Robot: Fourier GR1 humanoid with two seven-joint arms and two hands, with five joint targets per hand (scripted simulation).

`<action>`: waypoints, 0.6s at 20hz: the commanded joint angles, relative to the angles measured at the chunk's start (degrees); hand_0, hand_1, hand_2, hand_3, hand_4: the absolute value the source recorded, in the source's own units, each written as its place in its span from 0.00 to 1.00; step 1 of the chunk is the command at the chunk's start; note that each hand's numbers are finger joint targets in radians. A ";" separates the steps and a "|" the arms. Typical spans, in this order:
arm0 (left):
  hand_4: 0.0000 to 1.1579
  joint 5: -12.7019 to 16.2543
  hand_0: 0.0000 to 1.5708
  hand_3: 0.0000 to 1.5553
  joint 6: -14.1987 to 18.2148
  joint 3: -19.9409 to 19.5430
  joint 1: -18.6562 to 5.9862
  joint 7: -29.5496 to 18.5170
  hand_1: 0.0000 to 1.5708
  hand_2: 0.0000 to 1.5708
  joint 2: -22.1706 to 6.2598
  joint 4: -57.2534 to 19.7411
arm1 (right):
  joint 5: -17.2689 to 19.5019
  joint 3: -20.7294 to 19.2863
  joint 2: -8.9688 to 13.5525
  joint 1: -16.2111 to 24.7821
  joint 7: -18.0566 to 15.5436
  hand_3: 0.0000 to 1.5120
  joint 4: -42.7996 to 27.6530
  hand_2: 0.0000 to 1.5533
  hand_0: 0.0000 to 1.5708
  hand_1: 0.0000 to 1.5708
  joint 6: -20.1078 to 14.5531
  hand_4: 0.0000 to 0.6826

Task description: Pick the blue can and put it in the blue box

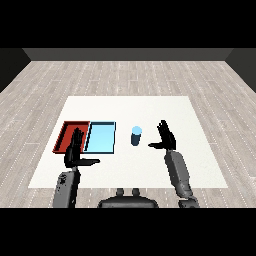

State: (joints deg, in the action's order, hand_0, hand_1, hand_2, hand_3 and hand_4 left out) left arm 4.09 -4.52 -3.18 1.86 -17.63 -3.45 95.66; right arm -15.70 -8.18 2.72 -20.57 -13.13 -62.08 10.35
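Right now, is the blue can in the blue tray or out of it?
Out. The blue can stands upright on the table, right of the light blue tray.

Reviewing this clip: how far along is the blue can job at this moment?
Nothing is done yet. The blue can stands upright on the white table, to the right of the light blue tray and outside it. In hand: the right hand is open beside the can, apart from it. The left hand is open over the red tray. Left: grasping, lifting, placing in the light blue tray.

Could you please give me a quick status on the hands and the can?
Both hands open: left hand, right hand. Can upright on table, between blue tray and right hand, untouched. Nothing in the way.
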 commanded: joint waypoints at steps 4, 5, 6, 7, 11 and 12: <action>0.00 -2.16 0.00 0.00 1.58 2.19 0.02 -1.02 0.00 0.00 2.26 -1.18 | 0.06 2.06 -2.00 -2.78 0.28 0.00 2.32 0.00 0.00 0.00 -4.17 0.00; 0.00 -0.38 0.00 0.00 -0.63 0.34 1.59 -1.01 0.00 0.00 0.26 -0.37 | -0.43 -0.28 -1.31 -8.11 -2.88 0.00 11.13 0.00 0.00 0.00 -3.12 0.00; 0.00 -1.77 0.00 0.00 0.59 1.38 -1.42 -4.25 0.00 0.00 2.19 -5.97 | 0.48 0.41 -0.68 -7.95 -3.19 0.00 11.72 0.00 0.00 0.00 -2.30 0.00; 0.00 -0.38 0.00 0.00 0.48 0.42 -2.38 1.66 0.00 0.00 0.52 -0.92 | 0.36 1.20 -2.65 -8.32 -3.57 0.00 11.83 0.00 0.00 0.00 -3.43 0.00; 0.00 -2.87 0.00 0.00 1.97 3.20 1.83 1.21 0.00 0.00 2.42 2.77 | -0.52 2.90 -2.66 -8.34 -3.34 0.00 13.46 0.00 0.00 0.00 -2.30 0.00; 0.00 -1.69 0.00 0.00 0.93 0.77 -0.93 -2.79 0.00 0.00 1.63 -3.40 | -1.15 3.69 -2.68 -8.15 -6.81 0.00 15.48 0.00 0.00 0.00 -2.95 0.00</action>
State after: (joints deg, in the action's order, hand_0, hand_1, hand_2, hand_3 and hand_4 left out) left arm 3.13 -4.14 -2.77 1.89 -18.50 -2.71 94.76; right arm -16.10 -6.02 0.71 -27.27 -17.04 -50.58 7.99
